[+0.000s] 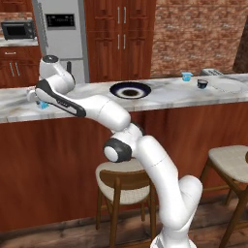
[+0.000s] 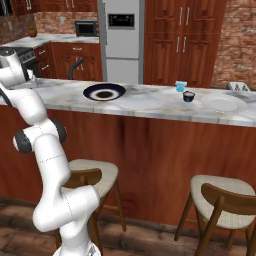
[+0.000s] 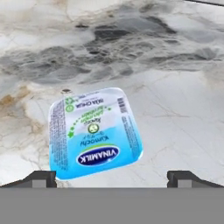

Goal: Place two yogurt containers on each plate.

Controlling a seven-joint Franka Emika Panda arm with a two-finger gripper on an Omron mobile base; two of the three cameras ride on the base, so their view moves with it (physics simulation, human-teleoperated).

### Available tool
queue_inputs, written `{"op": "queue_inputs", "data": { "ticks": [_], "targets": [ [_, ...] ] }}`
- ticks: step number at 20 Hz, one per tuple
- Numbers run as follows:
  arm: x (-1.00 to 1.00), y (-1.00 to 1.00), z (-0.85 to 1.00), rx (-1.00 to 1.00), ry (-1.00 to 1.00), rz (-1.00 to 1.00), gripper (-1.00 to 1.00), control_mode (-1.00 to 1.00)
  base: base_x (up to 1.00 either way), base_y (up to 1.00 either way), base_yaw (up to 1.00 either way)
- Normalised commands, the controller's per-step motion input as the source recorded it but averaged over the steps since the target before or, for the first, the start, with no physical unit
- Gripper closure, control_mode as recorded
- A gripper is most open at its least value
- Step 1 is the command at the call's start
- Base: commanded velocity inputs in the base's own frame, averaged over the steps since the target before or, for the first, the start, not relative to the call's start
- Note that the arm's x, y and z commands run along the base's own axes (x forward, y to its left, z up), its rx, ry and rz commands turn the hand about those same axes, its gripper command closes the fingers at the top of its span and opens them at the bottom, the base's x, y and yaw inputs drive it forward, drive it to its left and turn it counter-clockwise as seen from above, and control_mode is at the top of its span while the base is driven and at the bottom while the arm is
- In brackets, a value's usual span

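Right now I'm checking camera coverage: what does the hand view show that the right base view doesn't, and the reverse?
Hand view alone: a yogurt container seen from above, its printed lid readable, lying on the counter between the open gripper tips.
Right base view alone: the dark plate, the pale plate, another yogurt container, a small black cup, two stools.
Both: the marble counter.

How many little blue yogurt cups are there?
2. One light-blue yogurt cup lies on the marble counter's left end under the robot's hand; another stands by the small black cup. More may be hidden.
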Motion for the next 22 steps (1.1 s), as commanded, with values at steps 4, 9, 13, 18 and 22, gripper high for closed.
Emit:
{"op": "queue_inputs", "data": {
  "ticks": [4,9,13,18,22],
  "targets": [
    [0.03,0.25,0.00,0.00,0.00,0.00,-1.00,-1.00,0.00,0.00,0.00],
    [0.07,0.23,0.00,0.00,0.00,0.00,-1.00,-1.00,0.00,0.00,0.00],
    [0.00,0.10,0.00,0.00,0.00,0.00,-1.00,-1.00,0.00,0.00,0.00],
    [0.00,0.03,0.00,0.00,0.00,0.00,-1.00,-1.00,0.00,0.00,0.00],
    [0.04,0.00,0.00,0.00,0.00,0.00,-1.00,-1.00,0.00,0.00,0.00]
  ]
}}
